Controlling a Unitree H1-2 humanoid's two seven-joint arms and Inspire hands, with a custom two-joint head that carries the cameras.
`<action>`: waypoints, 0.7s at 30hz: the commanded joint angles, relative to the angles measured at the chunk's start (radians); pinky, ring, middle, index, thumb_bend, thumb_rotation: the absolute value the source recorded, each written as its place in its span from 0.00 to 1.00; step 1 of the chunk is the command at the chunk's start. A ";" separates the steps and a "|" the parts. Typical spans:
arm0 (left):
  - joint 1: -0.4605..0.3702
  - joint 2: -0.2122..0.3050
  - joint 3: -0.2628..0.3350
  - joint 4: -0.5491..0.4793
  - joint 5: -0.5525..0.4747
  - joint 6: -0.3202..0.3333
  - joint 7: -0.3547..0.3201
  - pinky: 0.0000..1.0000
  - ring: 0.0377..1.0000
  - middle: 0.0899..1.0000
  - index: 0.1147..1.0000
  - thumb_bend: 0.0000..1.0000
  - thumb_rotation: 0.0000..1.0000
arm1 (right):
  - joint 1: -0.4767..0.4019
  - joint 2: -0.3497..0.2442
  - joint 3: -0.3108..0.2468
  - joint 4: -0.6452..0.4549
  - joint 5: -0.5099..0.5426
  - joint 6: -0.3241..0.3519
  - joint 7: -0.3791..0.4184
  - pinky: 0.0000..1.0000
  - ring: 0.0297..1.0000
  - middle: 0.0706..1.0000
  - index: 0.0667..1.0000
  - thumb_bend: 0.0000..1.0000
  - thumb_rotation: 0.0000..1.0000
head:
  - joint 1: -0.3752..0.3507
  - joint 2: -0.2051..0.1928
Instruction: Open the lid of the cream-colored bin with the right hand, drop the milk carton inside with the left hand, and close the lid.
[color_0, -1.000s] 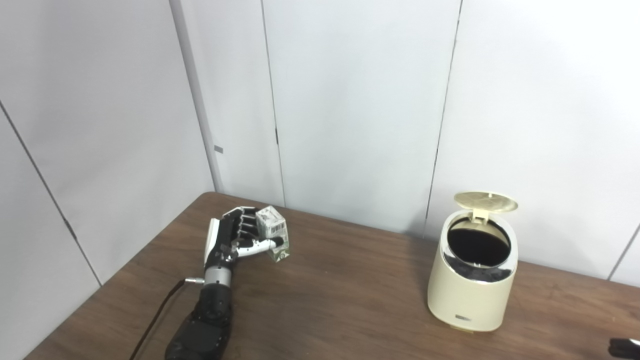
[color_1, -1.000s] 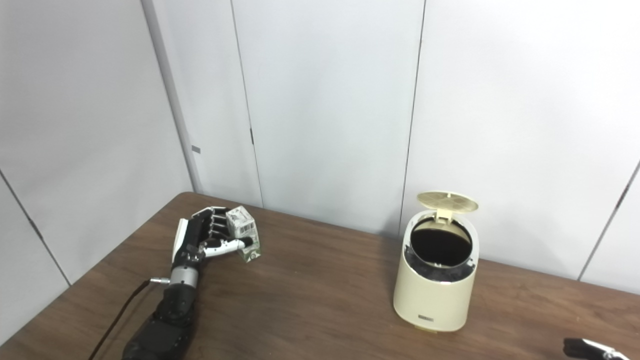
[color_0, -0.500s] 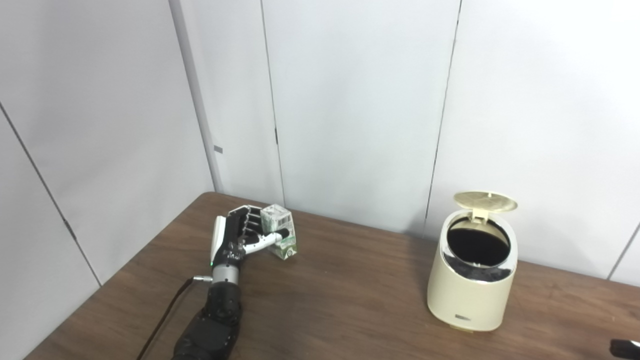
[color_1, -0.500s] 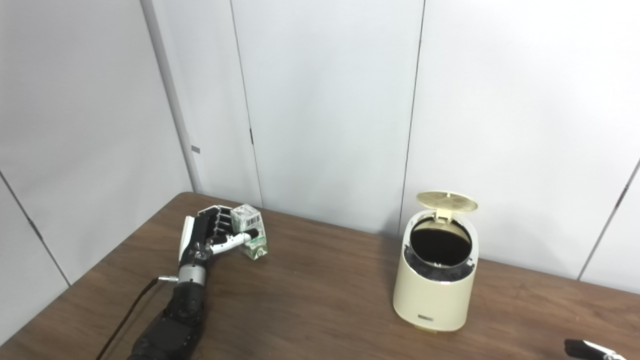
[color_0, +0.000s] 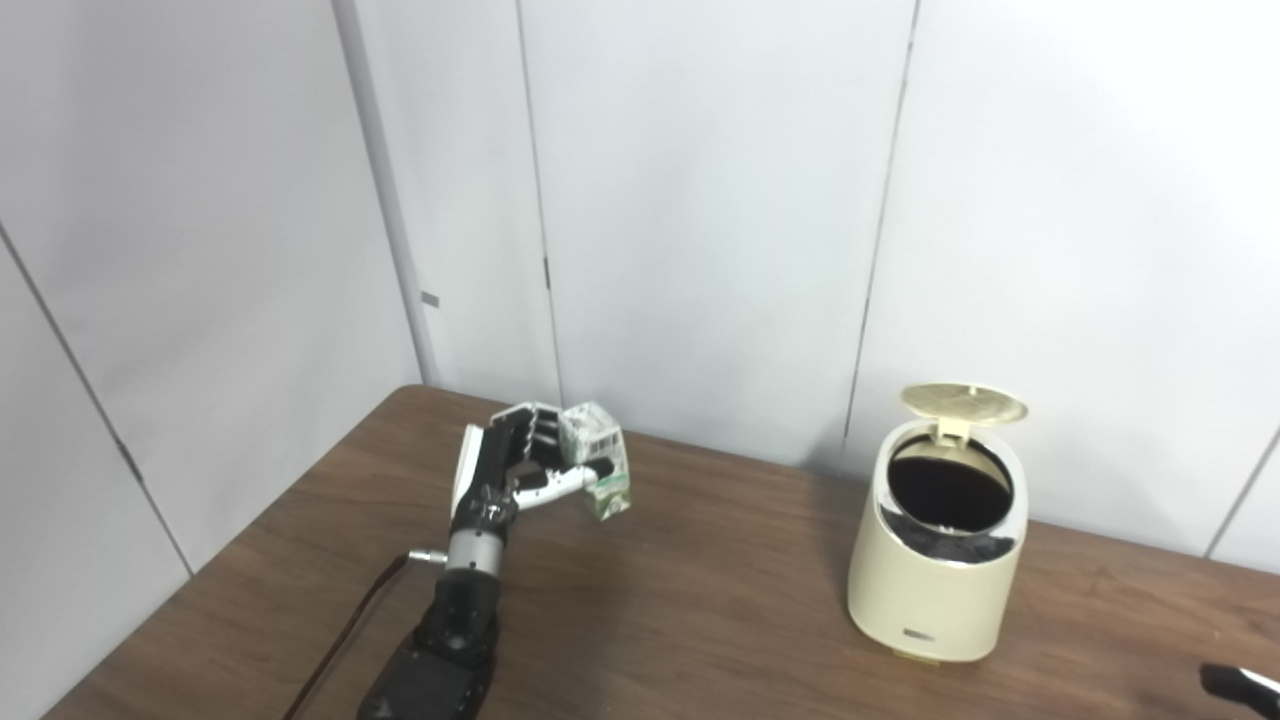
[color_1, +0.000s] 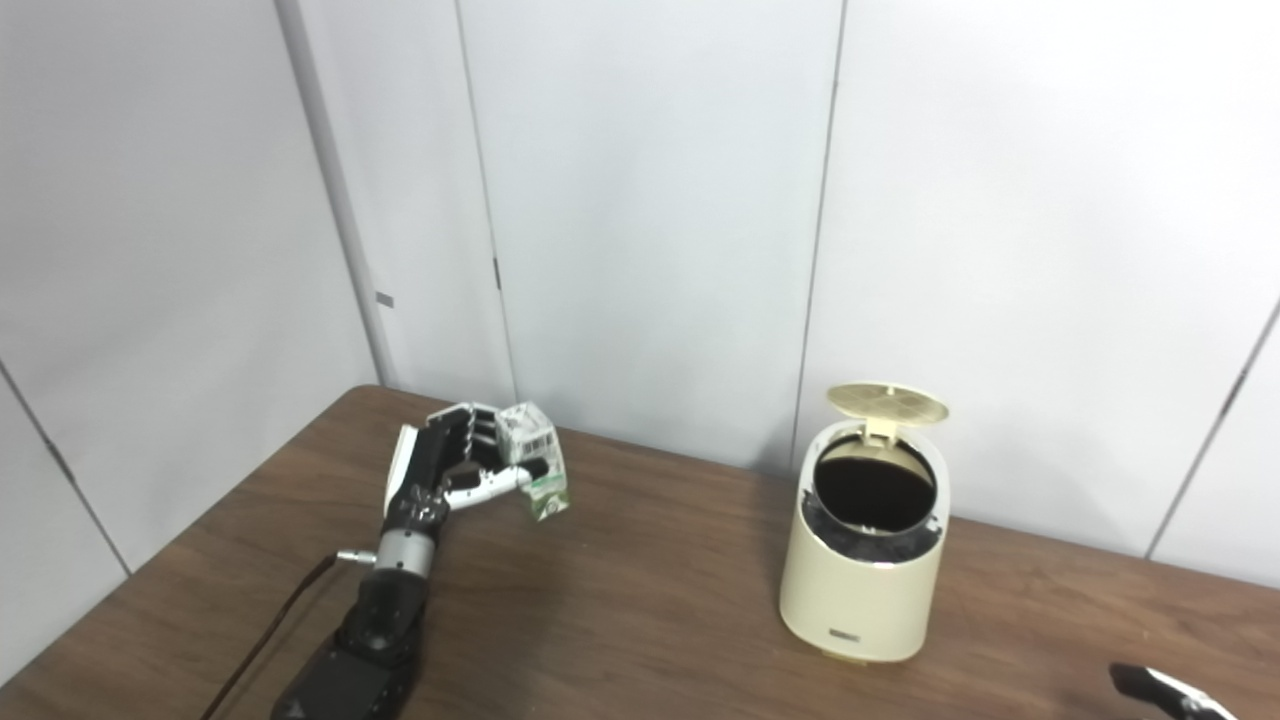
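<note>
Left hand (color_0: 505, 470) grasping milk carton (color_0: 597, 460) has lifted it off the bench (color_0: 700, 610) toward the open-lidded bin (color_0: 940, 560), drop next; right hand (color_1: 1165, 692) state unclear.

held milk carton (color_0: 599, 462); open-lidded cream bin (color_0: 935, 590)

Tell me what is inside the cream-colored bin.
The cream-colored bin stands with its lid up; the opening shows only a dark interior and a black liner edge. Its inside bottom is hidden in shadow.

Left robot hand (color_0: 510, 465): white back, blk fingers, silver wrist, blk forearm w/ thin dark cable.
</note>
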 joint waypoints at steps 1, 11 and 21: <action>-0.067 0.017 0.007 -0.088 -0.017 -0.035 -0.027 0.45 0.42 0.45 0.44 0.50 0.00 | -0.034 -0.003 -0.001 -0.039 -0.011 0.011 -0.009 0.48 0.73 0.83 0.81 0.89 0.47 | 0.000 0.001; -0.101 -0.029 -0.024 -0.299 0.004 -0.035 -0.116 0.47 0.43 0.44 0.43 0.50 0.00 | -0.053 0.052 0.013 -0.072 -0.033 0.067 -0.025 0.66 0.79 0.89 0.86 0.78 0.20 | -0.111 -0.005; -0.157 -0.120 -0.069 -0.350 0.009 -0.035 -0.173 0.47 0.43 0.45 0.45 0.50 0.00 | -0.070 0.078 0.044 -0.063 -0.097 0.028 -0.045 0.76 0.83 0.92 0.91 0.72 0.00 | -0.210 -0.015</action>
